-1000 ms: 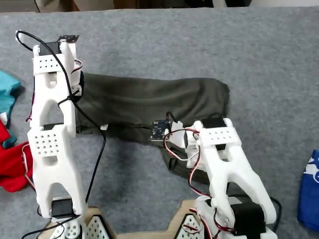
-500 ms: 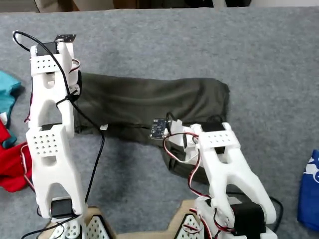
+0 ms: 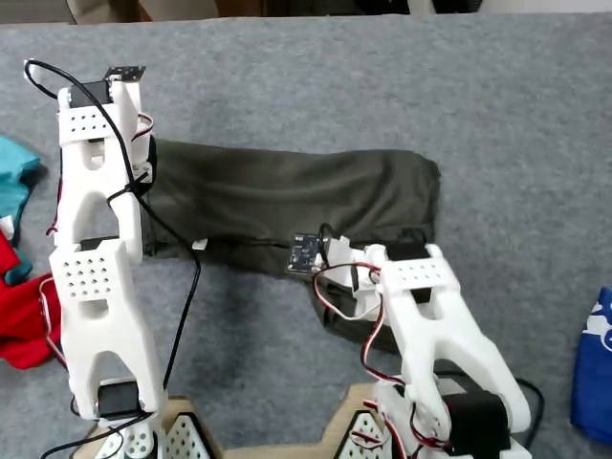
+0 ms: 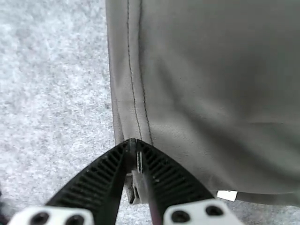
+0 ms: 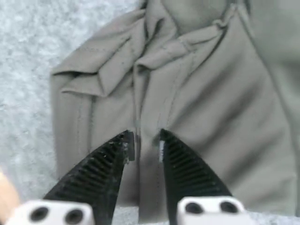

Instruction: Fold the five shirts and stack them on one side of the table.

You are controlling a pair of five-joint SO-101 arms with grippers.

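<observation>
A dark olive shirt (image 3: 287,191) lies spread across the middle of the grey table, partly folded into a long band. My left gripper (image 4: 133,150) is shut on its stitched hem (image 4: 133,108) at the shirt's left end, where the left arm (image 3: 100,143) stands in the high view. My right gripper (image 5: 145,143) is narrowly open, its fingertips either side of a seam on the crumpled sleeve (image 5: 108,65) of the olive shirt (image 5: 211,103). In the high view the right arm (image 3: 411,287) covers that lower right part of the shirt.
A teal shirt (image 3: 14,182) and a red shirt (image 3: 24,320) lie bunched at the table's left edge. A blue shirt (image 3: 593,368) sits at the right edge. Bare grey table (image 3: 497,86) stretches behind and right of the olive shirt.
The right arm has shifted slightly left and lower over the shirt's lower part. The left arm moved a touch left a second ago and has held still since.
</observation>
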